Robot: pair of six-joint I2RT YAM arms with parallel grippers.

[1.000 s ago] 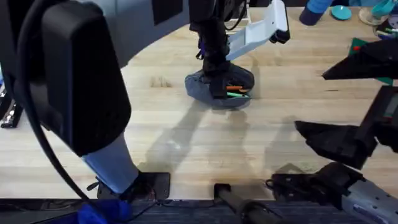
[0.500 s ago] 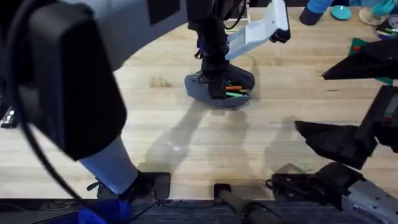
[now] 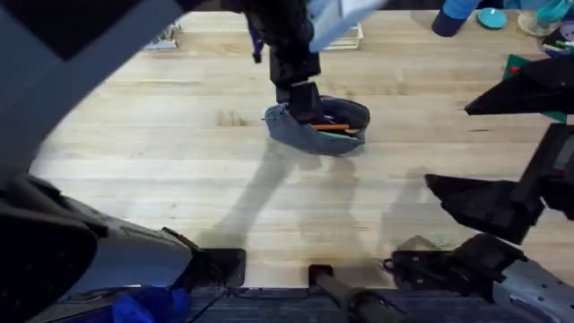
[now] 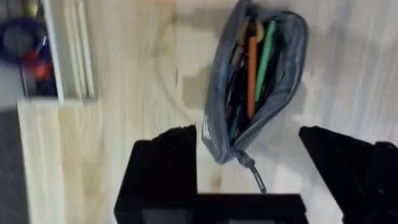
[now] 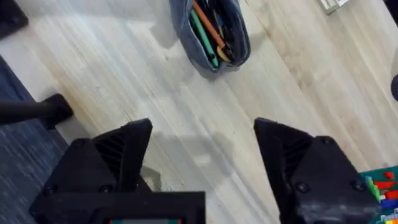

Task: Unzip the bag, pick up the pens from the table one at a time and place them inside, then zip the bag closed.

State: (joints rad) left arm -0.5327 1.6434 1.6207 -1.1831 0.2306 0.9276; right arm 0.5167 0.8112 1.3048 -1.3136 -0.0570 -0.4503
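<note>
A pale wood-plank tabletop (image 3: 179,170) is carrying the work, with clutter lying along its far edge. The bag (image 3: 318,128) is sitting on it, gaping open, with an orange pen (image 4: 252,68) and a green one (image 4: 266,56) lying lengthwise inside. The left pincer (image 4: 261,163) is hanging directly above the bag's near end with its fingers spread wide and gripping nothing; the zipper pull (image 4: 254,174) is dangling at the bag's end, well below the fingers. The right pincer (image 5: 199,155) is waiting well apart from the bag (image 5: 211,31), also spread wide and empty. The pens seem stowed, so the closing step looks due. The bag looks soft and light and is likely to slide or crumple when tugged, so 1 pincer probably needs to be pinning the fabric end while the other is taking the small, slippery pull tab.
</note>
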